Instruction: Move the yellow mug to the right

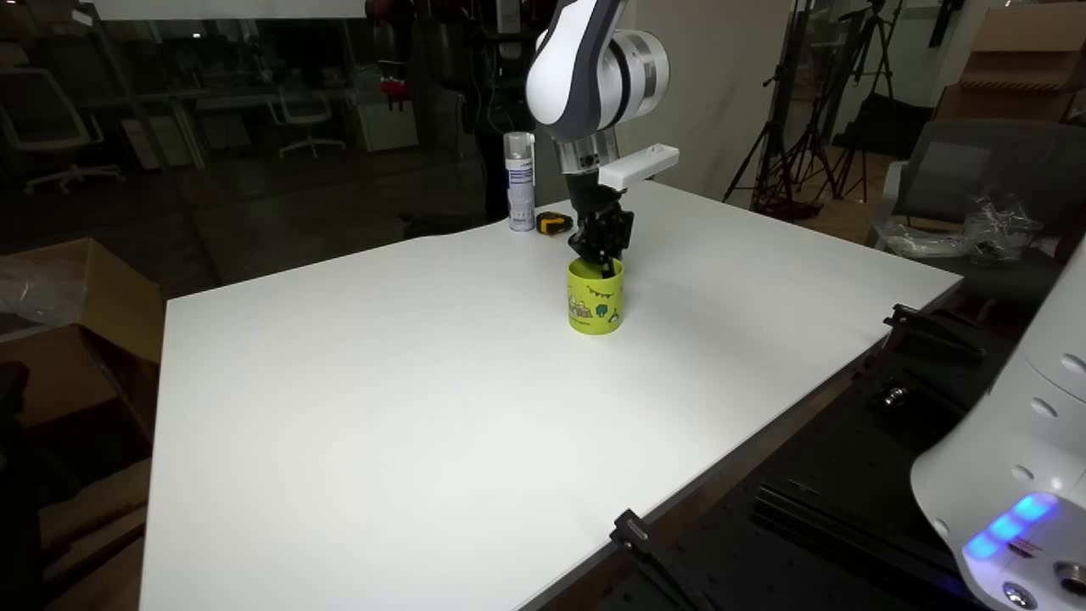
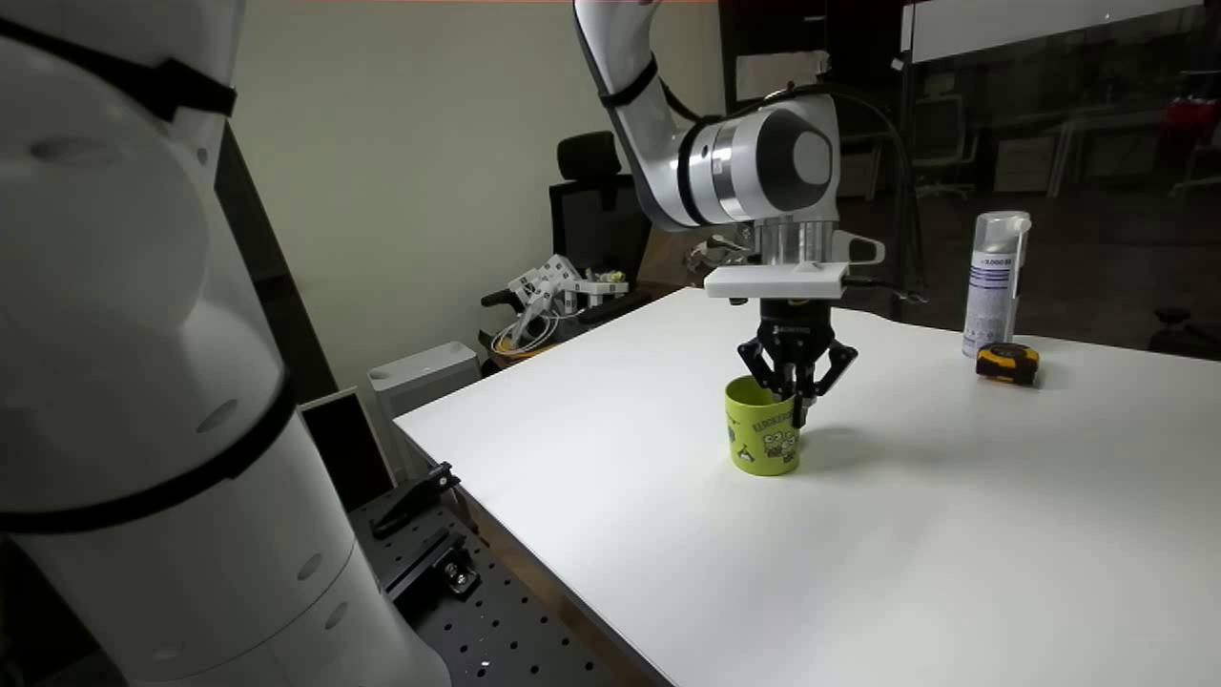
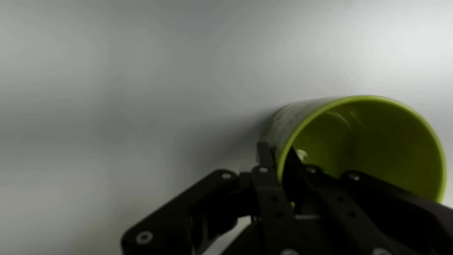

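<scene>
The gripper [image 3: 277, 148], nearest the wrist camera, sat astride the rim of the mug [image 1: 595, 300], one finger inside, one outside. I read it as clamped on the wall; made out no gap. Mug stood upright on the table [image 1: 373, 399] in both exterior views.

Handling: I judged it stiff, either glazed ceramic or hard plastic, could not tell which. Gloss inside suggested slick walls. Light enough for the arm [image 1: 556, 93], I thought, but if brittle it would chip when set down hard. No handle showed in any view, so the rim was the place to hold, pads well down over the wall. Such a grip was off-centre; I expected the mug to tip away from the fingers if raised fast. A low, slow carry seemed best for the move to the right.

Count: one gripper, two fingers, one mug, one table. Farther along it, one tape measure [image 2: 1007, 364] and one can [image 2: 990, 291], side by side (touching or not, I could not tell), both well apart from the mug. Far back in an exterior view, two pale chairs [image 1: 41, 110]; beyond them, too dark to count.
</scene>
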